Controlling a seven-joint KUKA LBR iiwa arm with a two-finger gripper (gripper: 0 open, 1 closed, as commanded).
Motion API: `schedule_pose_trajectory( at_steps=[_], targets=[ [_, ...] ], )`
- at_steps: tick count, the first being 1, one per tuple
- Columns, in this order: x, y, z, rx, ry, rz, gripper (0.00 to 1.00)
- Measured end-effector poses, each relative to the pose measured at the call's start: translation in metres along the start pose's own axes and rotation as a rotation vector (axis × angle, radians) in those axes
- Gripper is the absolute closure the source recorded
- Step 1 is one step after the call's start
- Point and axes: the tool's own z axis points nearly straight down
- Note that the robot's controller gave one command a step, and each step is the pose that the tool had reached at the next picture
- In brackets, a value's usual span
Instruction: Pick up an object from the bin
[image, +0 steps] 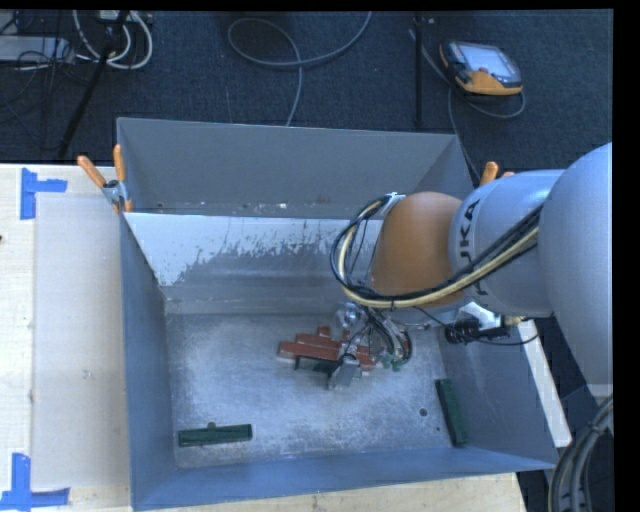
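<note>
Gripper (345, 368), whether open or closed cannot be told, hangs low over flat reddish-brown pieces (305, 349) mid grey metal bin (250, 190); thin, they may slide away ungrasped.

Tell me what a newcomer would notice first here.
The robot's orange cover dominates, above the bin's right half. Below it the gripper is down mid-floor at the right end of a reddish-brown piece. One dark green bar lies front left, a second green bar by the right wall.
</note>
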Motion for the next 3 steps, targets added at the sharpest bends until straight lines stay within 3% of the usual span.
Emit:
schedule_pose_trajectory(
  at_steps=[1,2,3],
  targets=[
    [0.0,0.0,-0.004,0.001,0.006,0.001,1.0],
    [-0.003,0.0,-0.062,0.0,0.001,0.001,1.0],
    [-0.003,0.0,-0.08,0.0,0.004,0.001,1.0]
  ],
)
